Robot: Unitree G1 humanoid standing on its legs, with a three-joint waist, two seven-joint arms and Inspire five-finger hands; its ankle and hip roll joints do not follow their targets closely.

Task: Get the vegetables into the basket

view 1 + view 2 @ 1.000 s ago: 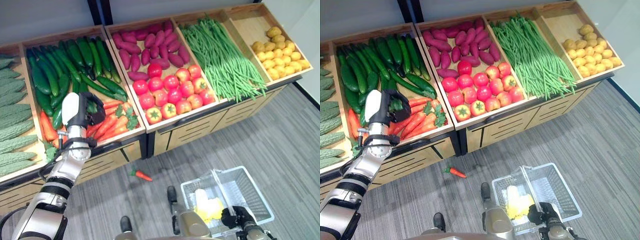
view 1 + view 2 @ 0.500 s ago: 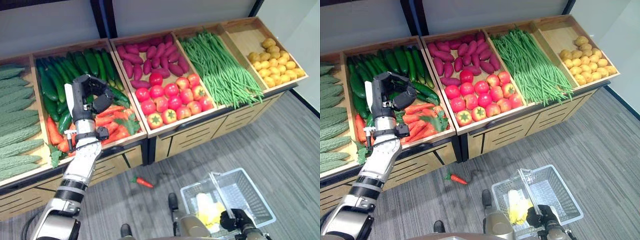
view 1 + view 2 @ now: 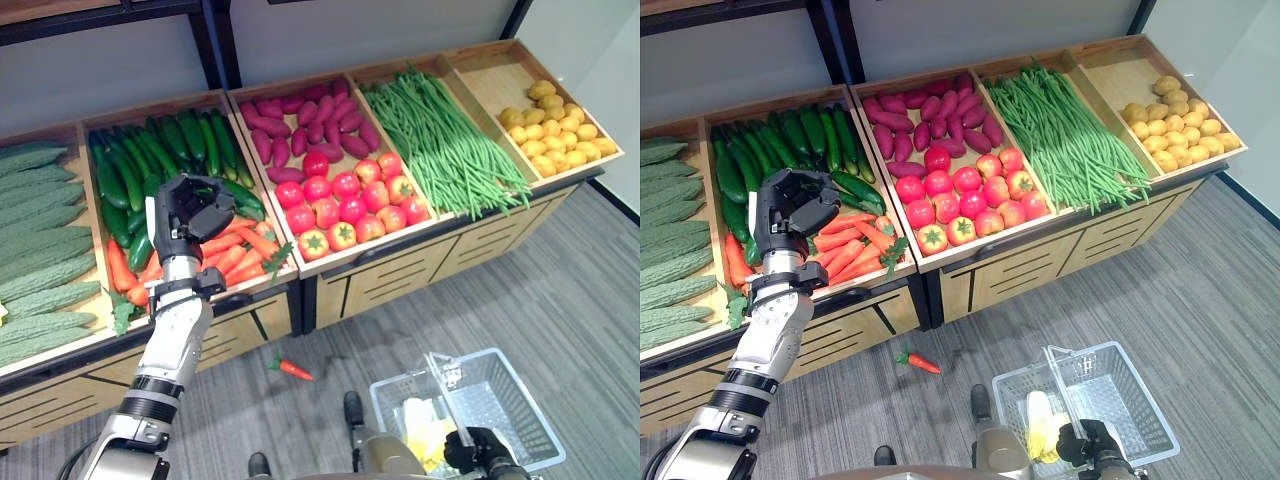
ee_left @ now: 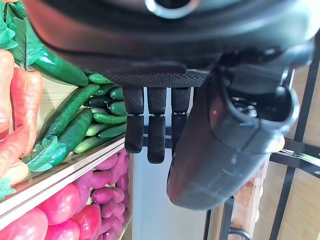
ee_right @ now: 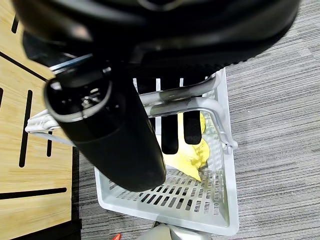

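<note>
My left hand [image 3: 188, 212] hovers over the crate of carrots [image 3: 238, 256] and cucumbers [image 3: 160, 150], near its front left. Its fingers [image 4: 156, 131] hang relaxed and hold nothing. One loose carrot [image 3: 290, 369] lies on the floor in front of the stand. My right hand [image 3: 474, 449] is shut on the handle [image 5: 190, 102] of the white wire basket [image 3: 530, 396], which hangs low at the lower right. A yellow and white cabbage lies inside the basket.
The wooden stand holds bitter gourds [image 3: 40, 250] at far left, sweet potatoes [image 3: 310, 125] above tomatoes [image 3: 345, 205], green beans [image 3: 450, 140], and potatoes [image 3: 555, 115] at far right. Grey floor [image 3: 560, 290] stretches before the stand.
My left hand has risen from among the carrots and now hangs above them. The whole view has shifted, so the stand sits a little differently in the picture. The basket stays held.
</note>
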